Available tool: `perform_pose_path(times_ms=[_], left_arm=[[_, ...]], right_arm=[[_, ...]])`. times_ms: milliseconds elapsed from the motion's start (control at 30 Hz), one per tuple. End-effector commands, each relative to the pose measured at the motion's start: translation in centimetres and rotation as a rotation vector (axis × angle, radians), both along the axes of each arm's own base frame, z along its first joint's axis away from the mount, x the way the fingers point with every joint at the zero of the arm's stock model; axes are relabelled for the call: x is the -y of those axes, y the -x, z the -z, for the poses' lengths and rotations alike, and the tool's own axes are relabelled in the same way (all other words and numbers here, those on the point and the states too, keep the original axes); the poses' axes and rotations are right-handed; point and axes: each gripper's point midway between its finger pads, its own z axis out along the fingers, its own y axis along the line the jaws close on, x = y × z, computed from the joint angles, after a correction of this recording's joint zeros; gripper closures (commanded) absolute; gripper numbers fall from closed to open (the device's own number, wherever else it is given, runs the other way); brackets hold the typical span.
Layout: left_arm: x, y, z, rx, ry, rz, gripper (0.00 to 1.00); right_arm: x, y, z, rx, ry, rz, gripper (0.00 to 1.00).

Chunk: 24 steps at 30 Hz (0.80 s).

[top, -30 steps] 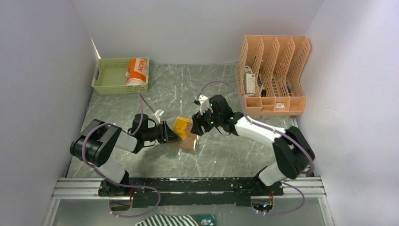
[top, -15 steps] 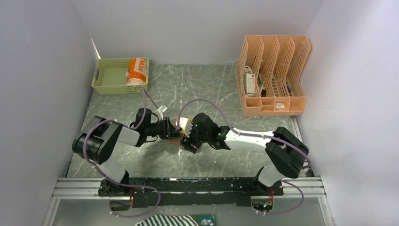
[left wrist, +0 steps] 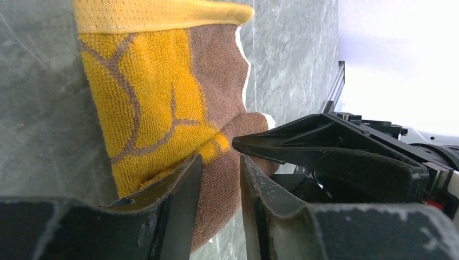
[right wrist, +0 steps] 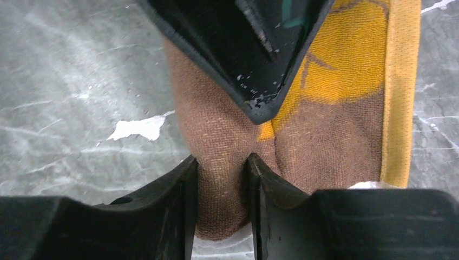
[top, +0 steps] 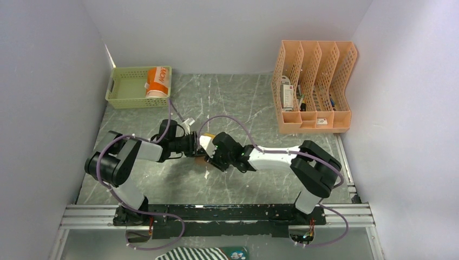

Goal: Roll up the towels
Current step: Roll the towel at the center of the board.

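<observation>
Pinching the yellow towel [left wrist: 151, 108] mid-worktop [top: 243, 184], our left claw [left wrist: 219, 162] and right claw [right wrist: 222, 162] each hold a narrow fold, tips nearly meeting. Open surface lies all round. The orange towel [top: 157, 81] sits in the green basket [top: 138, 103], far-left corner. A second ago the right claw hovered wider above the cloth.
</observation>
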Motion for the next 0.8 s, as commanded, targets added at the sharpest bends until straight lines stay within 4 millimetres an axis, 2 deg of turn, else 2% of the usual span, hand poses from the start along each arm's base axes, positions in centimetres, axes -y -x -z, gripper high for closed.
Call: perform_pose_path(times_ms=[0, 67, 167, 200, 367, 500, 600, 767], left_arm=[[-0.4, -0.9, 0.3, 0.008, -0.054, -0.033, 0.55], [-0.5, -1.3, -0.7, 0.013, -0.029, -0.050, 0.54], [-1.1, -2.3, -3.3, 0.040, 0.027, -0.091, 0.52], [-1.6, -2.8, -4.3, 0.055, 0.043, -0.114, 0.52], [-4.6, -5.4, -9.9, 0.199, 0.036, -0.201, 0.47], [-6.4, -6.3, -12.4, 0.308, -0.087, -0.240, 0.44], [-6.7, -5.7, -12.5, 0.318, -0.107, -0.234, 0.43], [-6.0, -3.7, -10.2, 0.237, -0.027, -0.220, 0.43]], right_arm=[[1.4, -0.7, 1.8, -0.023, 0.104, 0.101, 0.67], [1.3, -0.3, 2.0, -0.047, 0.093, 0.103, 0.73], [1.2, 0.2, 2.3, -0.099, 0.080, 0.111, 0.96], [1.1, 0.4, 2.3, -0.130, 0.069, 0.113, 1.00], [0.8, 1.1, 2.7, -0.366, -0.021, 0.127, 1.00], [0.6, 1.6, 2.4, -0.595, -0.115, 0.133, 1.00], [0.6, 1.9, 1.9, -0.756, -0.187, 0.146, 1.00], [1.0, 2.7, 2.9, -0.981, -0.200, 0.186, 1.00]])
